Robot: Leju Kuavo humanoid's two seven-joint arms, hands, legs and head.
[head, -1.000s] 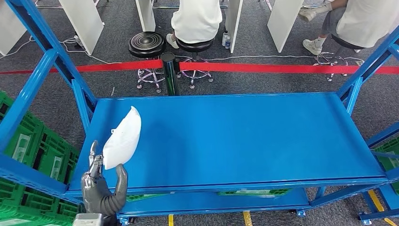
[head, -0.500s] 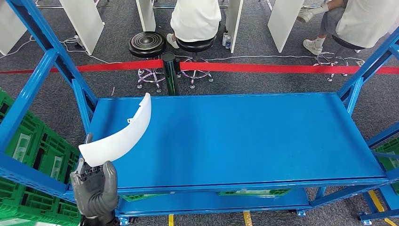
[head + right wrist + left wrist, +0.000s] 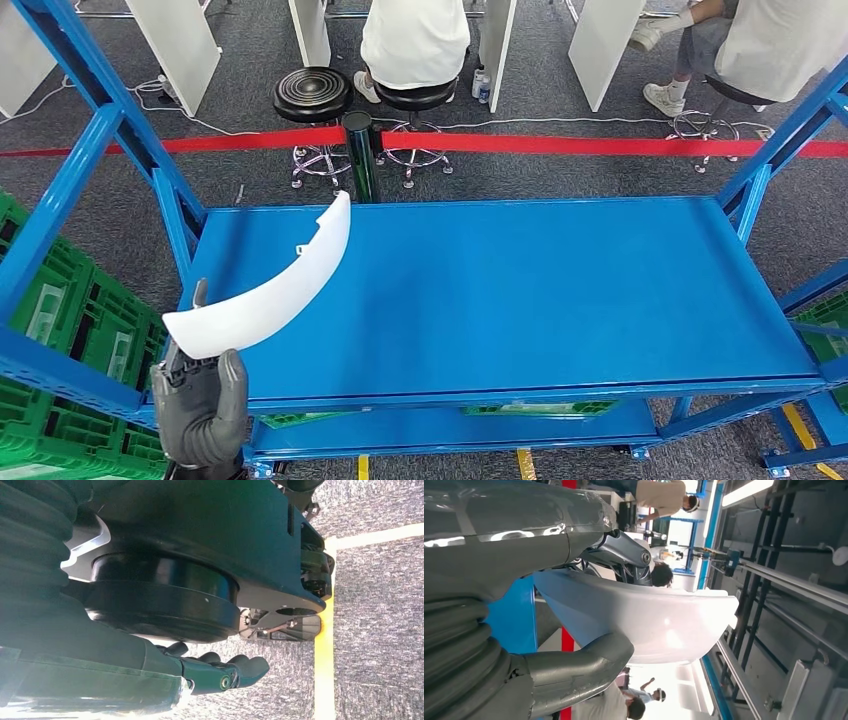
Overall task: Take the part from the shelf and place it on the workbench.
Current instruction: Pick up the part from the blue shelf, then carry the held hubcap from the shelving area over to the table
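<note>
The curved white plastic part (image 3: 272, 288) is held up in the air over the near left corner of the blue bench (image 3: 520, 290), one end in the robot's left hand (image 3: 200, 405) and the other end rising toward the bench's far left side. The left wrist view shows the thumb under the shell and dark fingers (image 3: 626, 560) over it, so the grip is firm. Judging by this, the pick-up is done; what is left is to lower the part onto the bench top and let go. The right hand (image 3: 220, 675) hangs low above grey floor, its fingers held out nearly straight and empty.
</note>
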